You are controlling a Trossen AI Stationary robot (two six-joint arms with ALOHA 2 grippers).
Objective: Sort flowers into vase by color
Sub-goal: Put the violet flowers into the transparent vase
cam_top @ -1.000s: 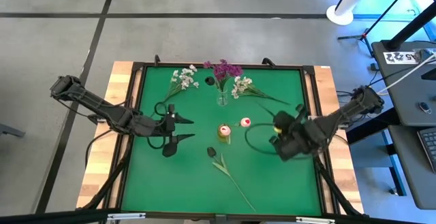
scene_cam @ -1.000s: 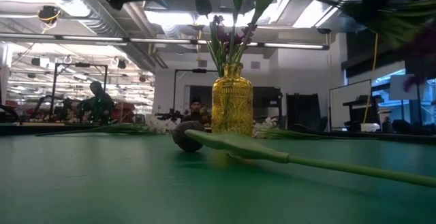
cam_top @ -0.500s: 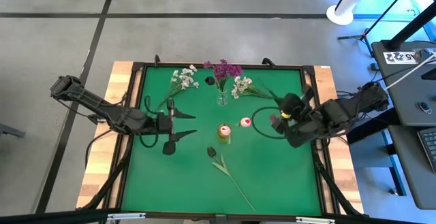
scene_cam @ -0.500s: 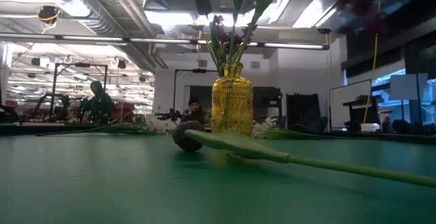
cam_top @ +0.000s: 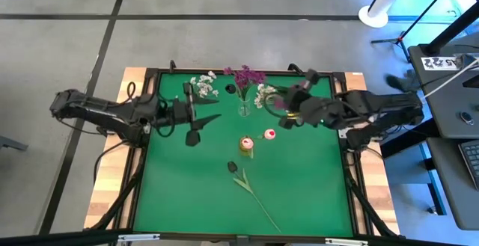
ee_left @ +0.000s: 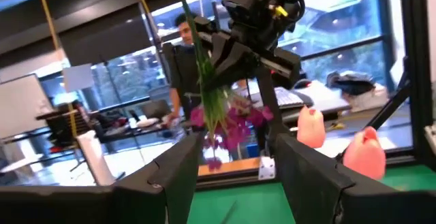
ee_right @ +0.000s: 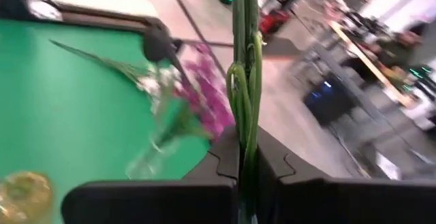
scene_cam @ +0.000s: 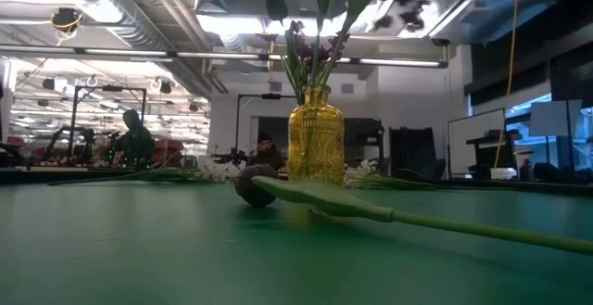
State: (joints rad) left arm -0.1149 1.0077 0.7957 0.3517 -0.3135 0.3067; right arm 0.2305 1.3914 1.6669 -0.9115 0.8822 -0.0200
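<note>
My right gripper (cam_top: 290, 104) (ee_right: 244, 157) hovers above the table's far half, right of the clear vase (cam_top: 244, 110), and is shut on a magenta-purple sprig (ee_left: 228, 125). More magenta sprigs (cam_top: 248, 75) stand in that vase. My left gripper (cam_top: 196, 119) (ee_left: 238, 183) is open, in the air left of the vase, touching nothing. A yellow vase (cam_top: 245, 146) (scene_cam: 315, 147) holds pale pink buds (cam_top: 269, 134). A dark-budded flower (cam_top: 234, 168) (scene_cam: 252, 186) lies flat on the mat. White sprigs (cam_top: 200, 87) (cam_top: 265, 95) lie near the far edge. My right gripper pinches the sprig's bundle of green stems (ee_right: 244, 112) between its two fingers, which lie across the stems. It comes in roughly level from the table's right. The sprig is lifted clear, blossoms (ee_left: 231, 118) hanging below the fingers, stem ends (ee_left: 193, 26) pointing up.
The green mat has a raised dark frame (cam_top: 340, 78) and wooden side boards (cam_top: 135, 81). The dark flower's long stem (cam_top: 262, 205) runs toward the near right. Open mat lies near left and right (cam_top: 314, 179). People show in the room beyond (scene_cam: 130, 138).
My right gripper has carried the magenta sprig from near the table's right edge toward the far edge and left, up to beside the clear vase. My left gripper has moved toward the far edge and stayed open.
</note>
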